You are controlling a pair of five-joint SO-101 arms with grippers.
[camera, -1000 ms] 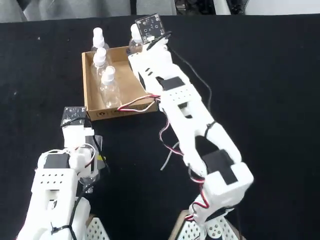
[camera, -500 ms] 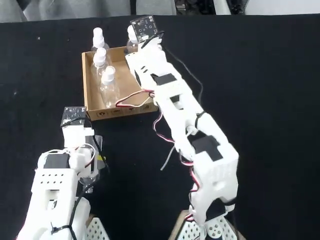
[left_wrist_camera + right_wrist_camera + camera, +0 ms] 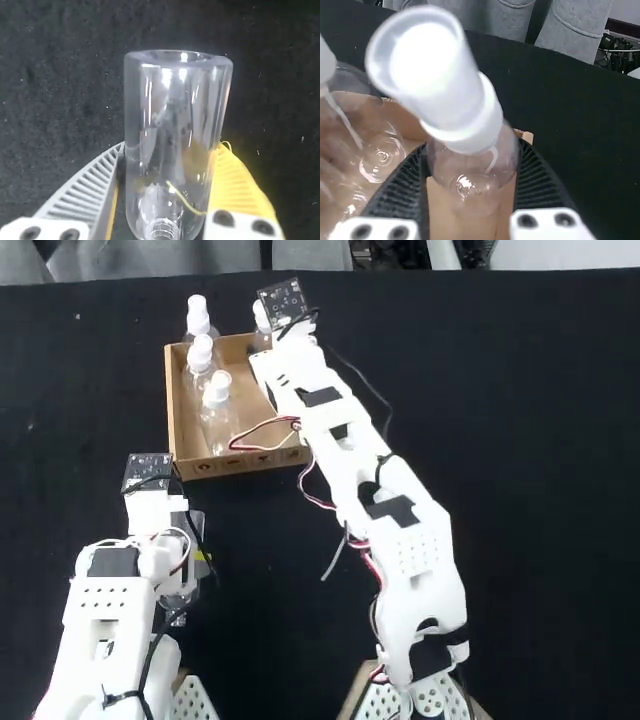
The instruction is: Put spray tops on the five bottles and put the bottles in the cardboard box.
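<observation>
**Black table** (image 3: 540,440), high view. We find the cardboard box (image 3: 172,420) on the far side, left of centre, open side up. Inside it we count two capped bottles with white spray tops. One (image 3: 203,365) is nearer the far wall, and the other (image 3: 220,410) is just beside it toward the near wall. A third capped bottle (image 3: 197,312) shows at the box's far wall, and we cannot tell whether it stands inside or just behind. At the box's far right corner we mark a fourth capped bottle (image 3: 440,90), held over the cardboard floor with its top pointing at the right wrist camera.

**Right arm** (image 3: 390,530). We see it stretched long from its base at the near edge, running diagonally to that far right corner. Red and white wires (image 3: 320,500) hang by its middle joints.

**Left arm** (image 3: 105,625). It is folded short at the near left, with its wrist in front of the box's near wall and apart from it.

**Right gripper** (image 3: 470,167). Its dark fingers (image 3: 402,185) press on both sides of the fourth capped bottle's clear body.

**Left gripper** (image 3: 170,150). We note one grey and one yellow finger (image 3: 237,185) clamped on an uncapped bottle (image 3: 175,110). The bottle's bare threaded neck points toward the wrist camera and its base points outward, above bare table.
</observation>
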